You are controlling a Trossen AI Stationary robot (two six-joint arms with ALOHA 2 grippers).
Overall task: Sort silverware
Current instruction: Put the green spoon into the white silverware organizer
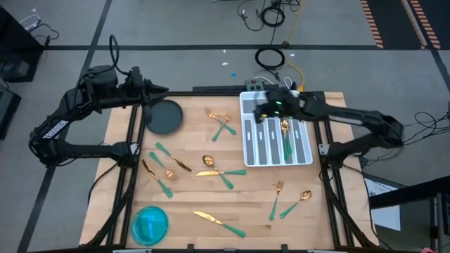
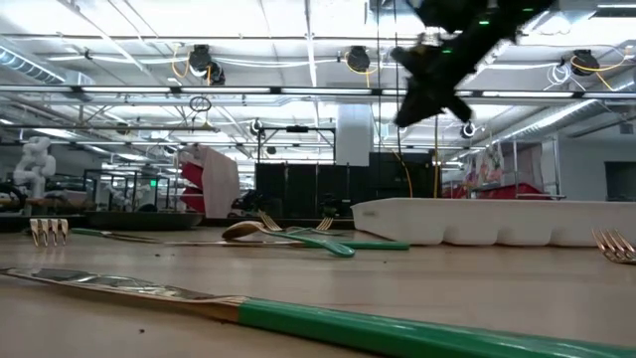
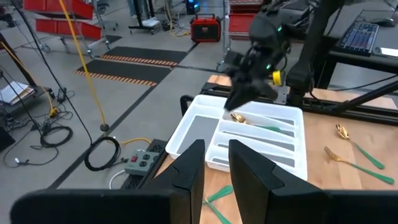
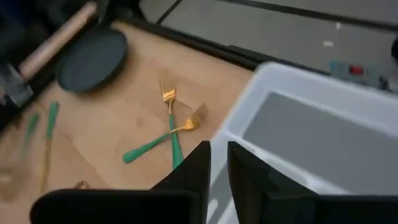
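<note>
Fingers of the right gripper (image 4: 217, 163) stand a narrow slit apart with nothing between them, so it reads as open and empty, hanging above the far end of the white tray (image 1: 304, 157) at the right side of the table (image 1: 190, 193); the low view shows it well clear of the tray's rim. Beneath it a spoon (image 1: 285, 133) lies lengthwise in one of the slots, gold bowl toward the far end and green handle along the channel, which is how a sorted piece should sit; judging by the empty gripper above it, this slot is probably the one being served. The rest of the silverware lies loose on the wood: two crossed forks (image 1: 223, 124) just left of the tray, a cluster of pieces (image 1: 169, 167) near the middle and left, a spoon crossed with another piece (image 1: 214, 170) in front of the tray's left corner, a fork (image 1: 277, 198) and a spoon (image 1: 298, 202) toward the near right, and a knife (image 1: 219, 222) close to the near edge. Most of the sorting therefore looks undone. A dark plate (image 1: 164, 116) sits at the far left and a blue bowl (image 1: 150, 223) at the near left corner, both apart from the cutlery. The left gripper (image 3: 214, 163) waits at the far left by the dark plate, its fingers a small gap apart and holding nothing, aimed across toward the tray.
</note>
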